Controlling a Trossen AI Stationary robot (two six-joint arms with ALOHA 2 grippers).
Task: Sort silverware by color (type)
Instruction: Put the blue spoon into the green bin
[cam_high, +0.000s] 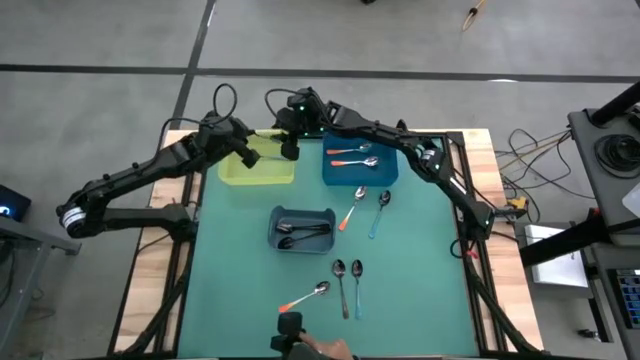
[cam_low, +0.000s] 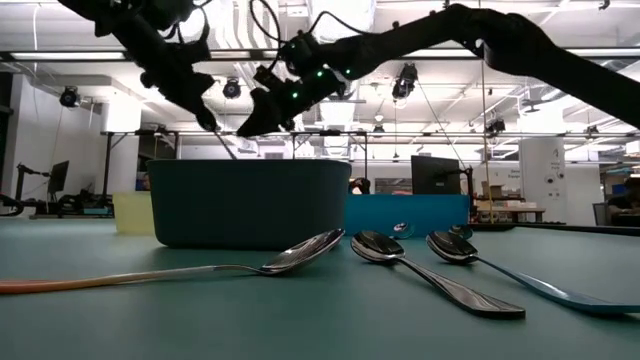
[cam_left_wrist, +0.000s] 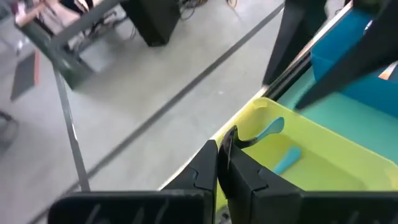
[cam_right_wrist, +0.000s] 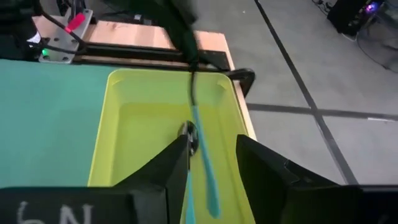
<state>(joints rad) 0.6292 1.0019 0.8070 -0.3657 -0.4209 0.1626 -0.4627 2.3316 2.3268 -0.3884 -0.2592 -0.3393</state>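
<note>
Blue-handled spoon (cam_right_wrist: 200, 152) under right gripper (cam_right_wrist: 211, 163): handle blurred, lower end cut off betw. the fingers. Near left gripper (cam_left_wrist: 222, 163), spoon bowl hidden behind fingers. High view: both grippers too small to tell contact w/ spoon.

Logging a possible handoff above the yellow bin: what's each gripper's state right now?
Left gripper: shut on the light-blue-handled spoon, above the yellow bin.
Right gripper: fingers open, holding nothing.
</note>
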